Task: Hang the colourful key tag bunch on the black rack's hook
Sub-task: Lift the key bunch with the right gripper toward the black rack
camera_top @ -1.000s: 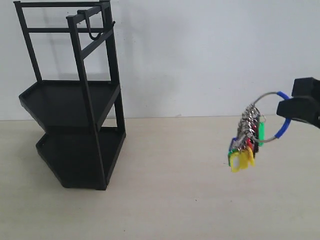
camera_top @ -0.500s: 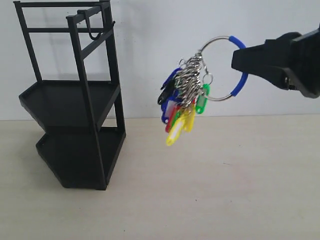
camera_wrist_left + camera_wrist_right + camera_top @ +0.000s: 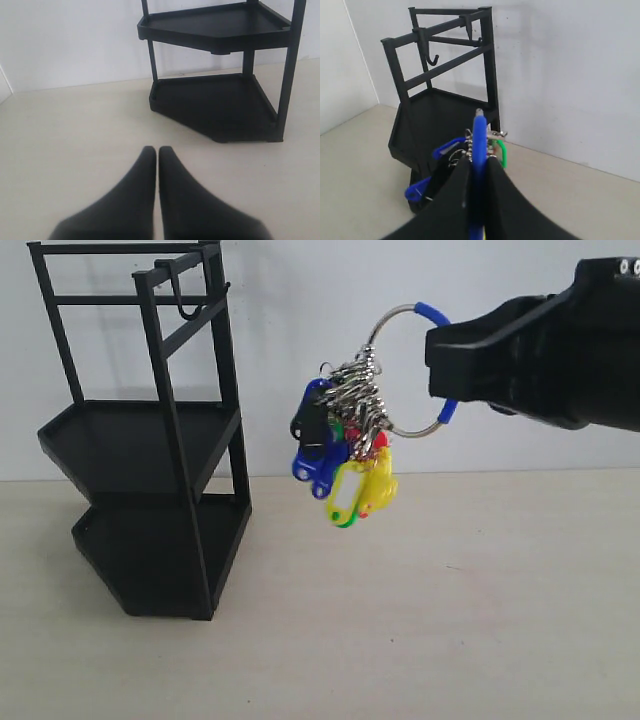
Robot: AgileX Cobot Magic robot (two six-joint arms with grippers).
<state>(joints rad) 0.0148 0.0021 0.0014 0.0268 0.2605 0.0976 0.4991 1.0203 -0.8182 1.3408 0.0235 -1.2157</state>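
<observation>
The colourful key tag bunch point(image 3: 345, 450) hangs in the air from its wire ring, whose blue sleeve point(image 3: 478, 145) is pinched by my right gripper point(image 3: 440, 360), shut on it. The black rack point(image 3: 150, 440) stands at the left, well apart from the bunch. Its small curved hook point(image 3: 186, 302) hangs from the top bar; the right wrist view also shows the hook point(image 3: 433, 57) ahead of the ring. My left gripper point(image 3: 157, 152) is shut with nothing in it, low over the table near the black rack point(image 3: 220, 95).
A beige tabletop point(image 3: 420, 620) meets a white wall point(image 3: 330, 320) behind. The rack's two angular trays point(image 3: 130, 440) stick out toward the front left.
My right gripper has carried the bunch up and to the left, toward the rack. The tags swing below the ring. The rack has not moved.
</observation>
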